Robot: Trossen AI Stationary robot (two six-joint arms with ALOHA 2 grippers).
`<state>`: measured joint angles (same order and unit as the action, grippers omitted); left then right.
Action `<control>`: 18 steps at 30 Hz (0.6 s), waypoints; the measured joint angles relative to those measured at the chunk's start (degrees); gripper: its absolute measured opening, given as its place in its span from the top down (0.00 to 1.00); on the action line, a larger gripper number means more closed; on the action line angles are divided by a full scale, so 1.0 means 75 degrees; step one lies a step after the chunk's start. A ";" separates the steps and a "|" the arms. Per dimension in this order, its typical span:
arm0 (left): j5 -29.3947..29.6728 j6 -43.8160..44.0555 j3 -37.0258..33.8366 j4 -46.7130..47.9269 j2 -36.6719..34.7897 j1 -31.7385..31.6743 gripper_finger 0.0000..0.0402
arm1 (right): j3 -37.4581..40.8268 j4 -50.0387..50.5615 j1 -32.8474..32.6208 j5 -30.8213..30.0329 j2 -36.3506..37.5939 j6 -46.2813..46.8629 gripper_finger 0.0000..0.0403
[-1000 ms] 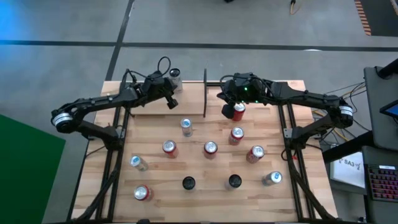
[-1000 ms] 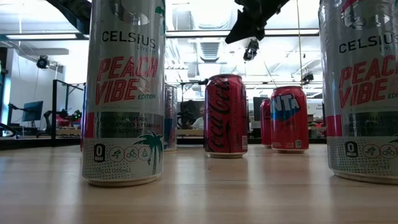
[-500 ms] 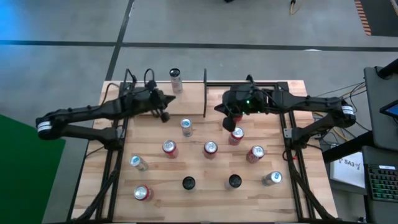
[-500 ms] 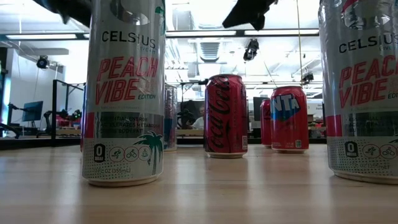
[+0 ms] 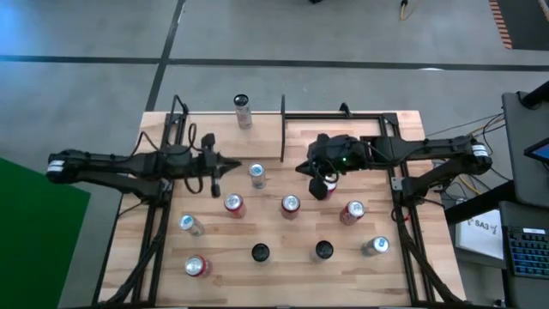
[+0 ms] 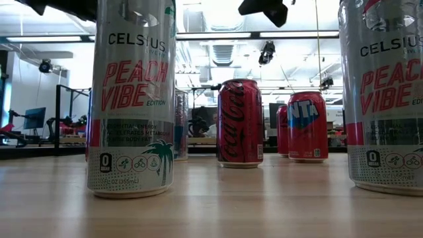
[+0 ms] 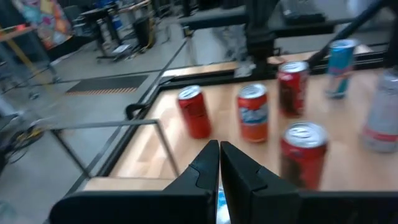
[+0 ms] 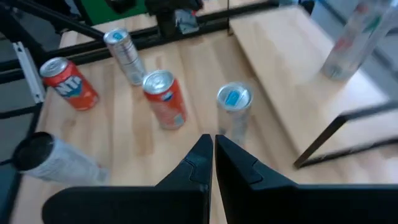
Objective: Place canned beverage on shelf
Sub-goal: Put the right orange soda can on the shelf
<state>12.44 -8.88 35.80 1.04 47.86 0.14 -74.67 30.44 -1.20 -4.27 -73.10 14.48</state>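
I see both hands closed and empty: left hand above the surface, right hand over a red can; one slim can stands on the shelf.

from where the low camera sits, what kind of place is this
Most likely a robotics lab or open workshop. Beyond the wooden table with its drink cans, such as the Coca-Cola can, the room shows exposed ceiling ducts and strip lights, plus a monitor on a workbench.

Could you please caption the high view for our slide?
Both arms over a table of scattered cans, one slim can standing on the shelf.
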 joint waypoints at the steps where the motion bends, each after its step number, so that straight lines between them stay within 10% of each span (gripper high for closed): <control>1: 0.0000 0.0043 -0.0007 -0.0009 -0.0010 0.0109 1.00 | -0.0001 0.0083 -0.0056 -0.0001 0.0000 0.0239 0.98; 18: -0.0002 0.0257 -0.0007 -0.0198 0.0192 0.0627 1.00 | -0.0001 0.2332 -0.0287 0.1203 -0.0347 0.4738 0.98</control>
<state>12.43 -6.96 35.75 -0.45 49.30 4.84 -74.67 47.94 -3.35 4.75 -75.70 50.01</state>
